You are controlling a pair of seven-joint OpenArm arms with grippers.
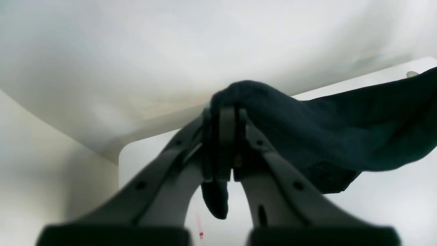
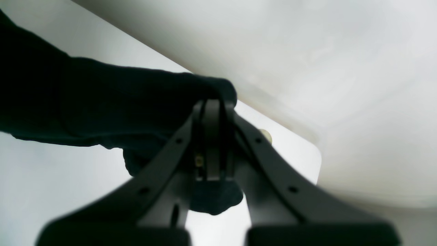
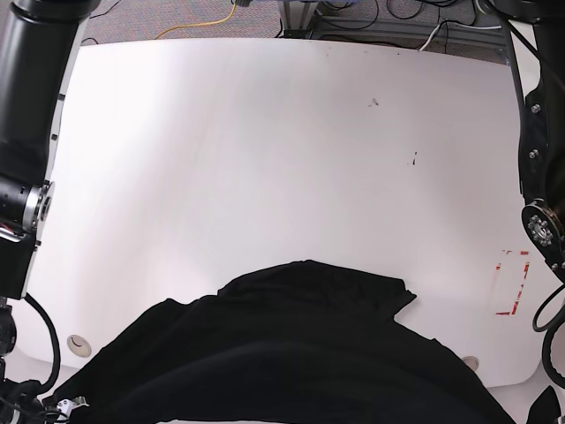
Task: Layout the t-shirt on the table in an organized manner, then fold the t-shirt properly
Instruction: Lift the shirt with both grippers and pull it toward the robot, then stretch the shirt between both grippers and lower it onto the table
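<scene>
1. The black soft cloth t-shirt (image 3: 291,353) is seen bunched over the near edge of the large white smooth tabletop (image 3: 265,159), with its rumpled far hem hanging above the surface and the rest drawn up toward the camera.

2. The left gripper (image 1: 223,112) is clenched on a fold of the shirt; cloth is wrapped over the tips and a small tab hangs below between the jaws.

3. The right gripper (image 2: 213,106) is likewise clamped on a fold of the dark fabric, which bulges over the tips and trails off to the side.

4. In the base view neither gripper can be made out clearly; both are probably at or below the bottom edge of that picture, but they are held high above the table.

5. The garment is stretched between the two grips, so its long axis is judged to run side to side along the near edge, with the free body hanging away from both grippers toward the table's middle.

6. Neither arm is judged nearer; an even outward carry by both would be called for to spread the shirt.
</scene>
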